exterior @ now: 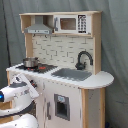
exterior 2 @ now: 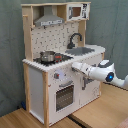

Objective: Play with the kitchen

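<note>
Reaching toward the kitchen's front, the end effector point(exterior 2: 75, 66) sits just below the counter edge, near the knobs above the oven door point(exterior 2: 64, 96); whether its fingers are parted or closed cannot be told. The kitchen point(exterior 2: 55, 60) stands on a wooden bench point(exterior 2: 30, 119) against a grey curtain, with a small pot point(exterior: 30, 62) on the stovetop, a black faucet point(exterior: 83, 59) behind the grey sink point(exterior: 71, 74), and a microwave point(exterior: 72, 23) beside the hood above. The risk, as I judge it, is pushing too hard: the light toy could slide or tip, toppling the pot.
</note>
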